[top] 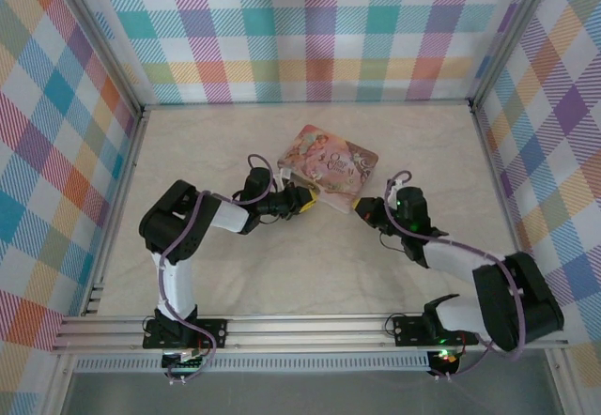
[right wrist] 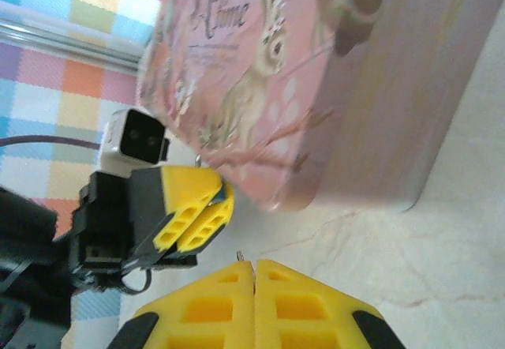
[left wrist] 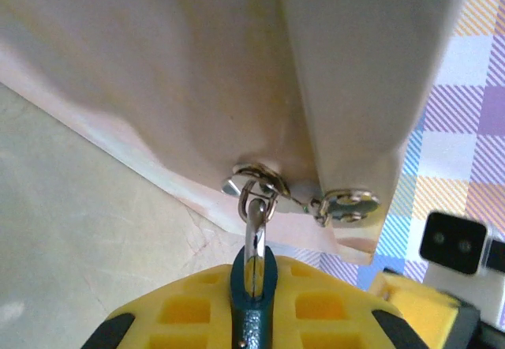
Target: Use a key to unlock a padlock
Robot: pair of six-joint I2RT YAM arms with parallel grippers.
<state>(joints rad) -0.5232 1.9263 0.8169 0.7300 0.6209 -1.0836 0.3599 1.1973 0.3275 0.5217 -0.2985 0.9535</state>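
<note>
The padlock [left wrist: 253, 298] has a dark blue body, and my left gripper [left wrist: 254, 274] is shut on it between the yellow fingers. Its silvery shackle [left wrist: 253, 242] passes through the metal hasp ring [left wrist: 256, 185] on the pink floral tin [left wrist: 237, 73]. In the top view the left gripper [top: 305, 199] sits at the tin's near corner and the right gripper [top: 360, 207] is just to its right. My right gripper [right wrist: 255, 264] is shut, and a tiny silvery tip of the key [right wrist: 239, 256] sticks out at its fingertips. That tip points toward the left gripper [right wrist: 197, 207], a short gap away.
The pink tin [top: 329, 163] lies at the middle of the pale table [top: 235, 274]. Checked walls [top: 310, 30] close in the back and both sides. A metal rail [top: 310, 330] runs along the near edge by the arm bases.
</note>
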